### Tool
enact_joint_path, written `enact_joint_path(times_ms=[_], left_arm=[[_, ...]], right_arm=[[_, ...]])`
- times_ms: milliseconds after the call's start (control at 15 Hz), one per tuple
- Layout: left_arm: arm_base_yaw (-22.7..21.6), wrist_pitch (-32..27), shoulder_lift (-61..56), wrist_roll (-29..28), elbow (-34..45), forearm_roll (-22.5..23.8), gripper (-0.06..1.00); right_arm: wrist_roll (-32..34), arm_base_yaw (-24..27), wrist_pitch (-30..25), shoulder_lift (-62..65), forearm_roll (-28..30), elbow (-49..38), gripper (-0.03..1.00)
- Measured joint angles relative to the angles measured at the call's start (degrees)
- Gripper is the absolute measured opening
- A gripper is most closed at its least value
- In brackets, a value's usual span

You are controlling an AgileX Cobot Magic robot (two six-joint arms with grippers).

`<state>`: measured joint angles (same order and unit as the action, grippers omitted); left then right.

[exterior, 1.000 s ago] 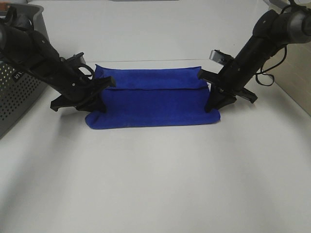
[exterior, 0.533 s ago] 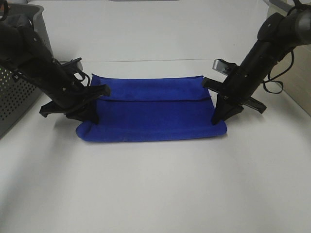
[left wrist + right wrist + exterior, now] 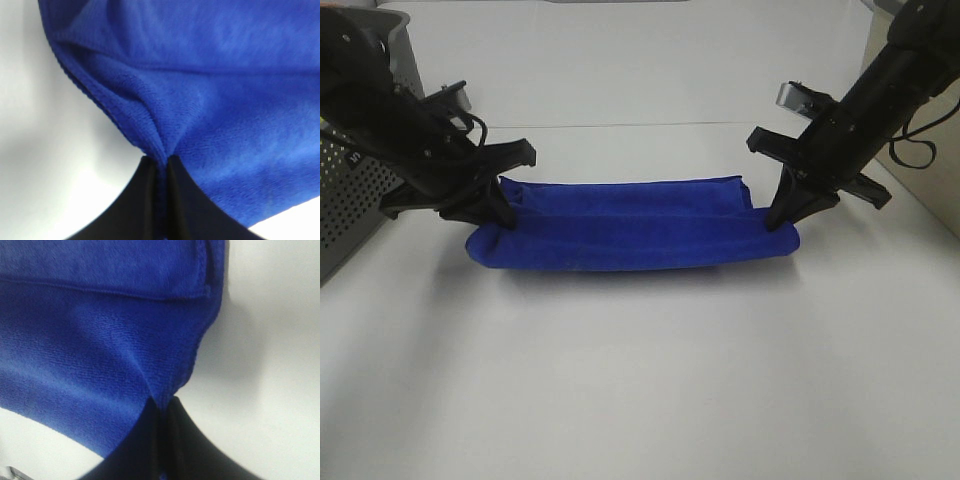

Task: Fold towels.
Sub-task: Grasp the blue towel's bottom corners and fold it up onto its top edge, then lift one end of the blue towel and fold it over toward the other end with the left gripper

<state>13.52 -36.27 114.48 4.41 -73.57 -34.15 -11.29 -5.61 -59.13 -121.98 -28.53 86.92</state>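
A royal-blue towel (image 3: 630, 225) lies folded into a long narrow band across the middle of the white table. My left gripper (image 3: 498, 215) pinches its left end, and my right gripper (image 3: 776, 218) pinches its right end. In the left wrist view the black fingers (image 3: 150, 200) are shut on a puckered fold of towel (image 3: 210, 100). The right wrist view shows the same: fingers (image 3: 150, 440) closed on the towel (image 3: 100, 340) edge, with a stitched hem running above them. The cloth is stretched between both arms, its ends slightly raised.
A grey perforated basket (image 3: 360, 190) stands at the left edge behind my left arm. A cable and dark gear (image 3: 910, 150) sit at the far right. The white table (image 3: 640, 380) spreads out in front of the towel.
Both grippers have drawn apart and back toward the front, lifting the towel's near edge off the table. The towel has gone from a wide two-step fold to a narrower, longer band.
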Motion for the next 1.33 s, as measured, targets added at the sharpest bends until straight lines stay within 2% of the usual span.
enact_joint_path(times_ms=[267, 467, 667, 867, 933, 1000, 1067, 1200, 1333], left_arm=[[-0.52, 0.46, 3.67, -2.98, -7.79, 0.00, 0.04], [-3.27, 1.55, 7.33, -5.84, -12.38, -0.34, 0.04], [-4.07, 6.76, 10.66, -6.07, -13.92, -0.86, 0.04], [-4.07, 12.49, 13.64, -6.07, -13.98, -2.98, 0.04], [-4.07, 13.98, 14.09, -6.07, -13.98, -3.38, 0.04], [-4.07, 14.73, 14.15, -6.07, -13.98, -3.61, 0.06], [-4.07, 15.36, 14.15, -6.07, -14.04, -3.90, 0.12], [-4.07, 16.16, 14.15, -6.07, -14.04, -4.41, 0.42], [-4.13, 18.16, 14.15, -6.07, -14.04, -4.58, 0.73]], right_arm=[[0.63, 0.00, 0.17, -4.64, -0.29, 10.37, 0.00], [1.32, 0.00, 0.17, -9.74, -0.34, 18.62, 0.00], [1.55, -0.06, 0.86, -14.38, -0.97, 23.84, 0.00], [1.60, -0.06, 3.55, -17.88, -2.01, 24.35, 0.00], [1.60, -0.06, 4.07, -18.85, -2.41, 24.41, 0.04], [1.66, -0.06, 4.35, -19.77, -2.64, 24.41, 0.12], [1.66, -0.06, 4.41, -20.00, -2.64, 24.41, 0.24], [1.66, -0.06, 4.47, -19.94, -3.32, 24.64, 0.51], [1.66, -0.06, 4.01, -19.88, -3.95, 24.98, 0.62]])
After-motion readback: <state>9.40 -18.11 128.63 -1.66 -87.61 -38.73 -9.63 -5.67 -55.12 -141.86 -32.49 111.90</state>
